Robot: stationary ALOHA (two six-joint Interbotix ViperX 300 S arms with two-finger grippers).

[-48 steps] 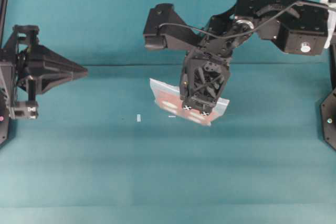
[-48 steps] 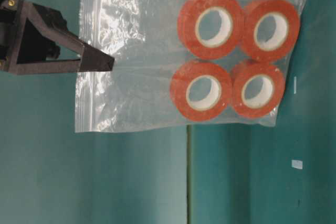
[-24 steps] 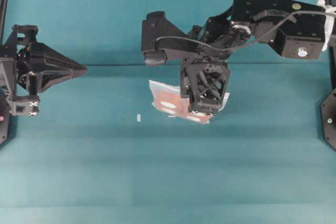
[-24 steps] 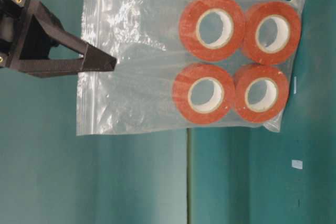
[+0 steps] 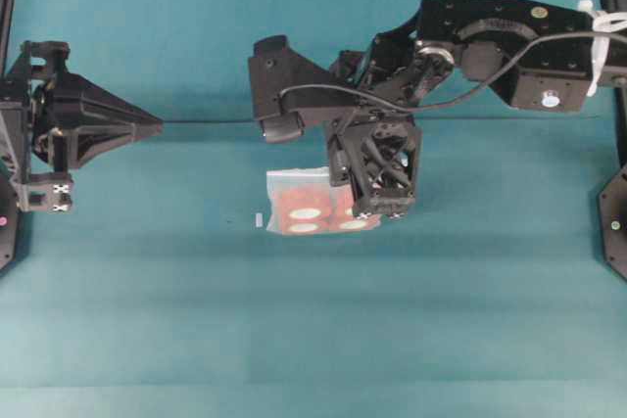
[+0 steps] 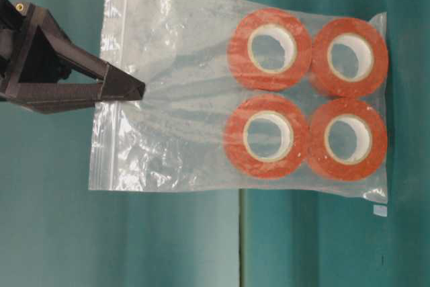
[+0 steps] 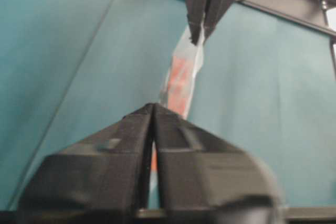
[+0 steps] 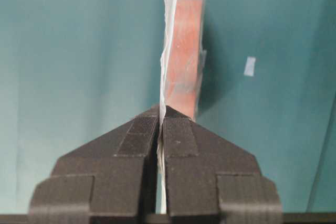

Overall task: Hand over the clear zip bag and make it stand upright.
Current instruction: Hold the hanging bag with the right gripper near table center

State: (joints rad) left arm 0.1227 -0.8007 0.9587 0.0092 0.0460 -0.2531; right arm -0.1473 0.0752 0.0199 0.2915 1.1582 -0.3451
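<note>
The clear zip bag (image 5: 302, 212) hangs above the table's middle with several orange-red rolls (image 6: 269, 48) at its lower end. My right gripper (image 5: 379, 210) is shut on the bag's upper part, just below the zip strip (image 6: 111, 38). In the table-level view its tips (image 6: 138, 89) pinch the plastic. The right wrist view shows the bag (image 8: 181, 51) edge-on, running out from between the right gripper (image 8: 160, 114). My left gripper (image 5: 157, 125) waits far to the left, pointing at the bag, tips together on nothing (image 7: 153, 106). The left wrist view shows the bag (image 7: 184, 72) ahead of it.
A small white scrap (image 5: 259, 220) lies on the teal cloth just left of the bag, and shows as a scrap (image 6: 380, 211) at table level. Another scrap (image 8: 250, 66) lies beyond the bag. The right arm (image 5: 490, 36) spans the rear right.
The right gripper has turned the bag nearly in place, and the bag now hangs more squarely. The left gripper stays at the far left.
</note>
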